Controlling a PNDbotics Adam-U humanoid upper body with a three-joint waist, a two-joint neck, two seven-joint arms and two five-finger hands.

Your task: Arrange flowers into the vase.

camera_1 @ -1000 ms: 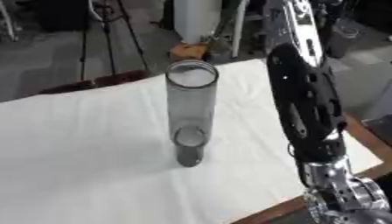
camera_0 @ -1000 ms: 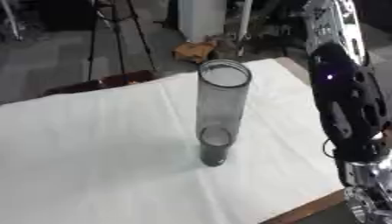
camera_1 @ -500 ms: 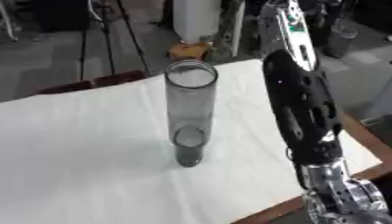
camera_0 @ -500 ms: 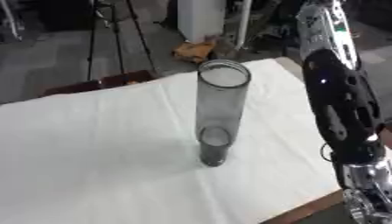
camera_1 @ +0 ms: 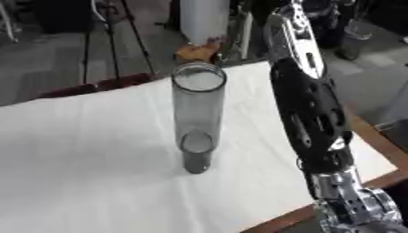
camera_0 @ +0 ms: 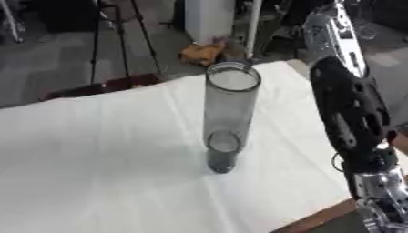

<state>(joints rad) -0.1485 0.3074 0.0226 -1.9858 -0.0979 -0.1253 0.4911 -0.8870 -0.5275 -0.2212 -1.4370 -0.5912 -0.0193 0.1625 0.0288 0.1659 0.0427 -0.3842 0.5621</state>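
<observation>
Near the counter's (camera_0: pixel 95 159) middle, the tall glass vase (camera_0: pixel 227 123) stands upright and empty; no flowers show anywhere. Nothing seems arranged yet. At the top edge of my view, the right robot hand (camera_1: pixel 354 211) is only partly visible, so I cannot tell its fingers' state.

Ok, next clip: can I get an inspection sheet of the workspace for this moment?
Surface: table under a white cloth, wooden edge bare at lower right.
Job's things: clear tall vase upright mid-table, empty; no flowers seen.
Clutter: nothing seen.
Robot hands: right arm reaches up along the right edge, its robot hand cut off at the top; left not in view.
Cables: nothing seen.
Surroundings: tripod, white column beyond the table.
</observation>
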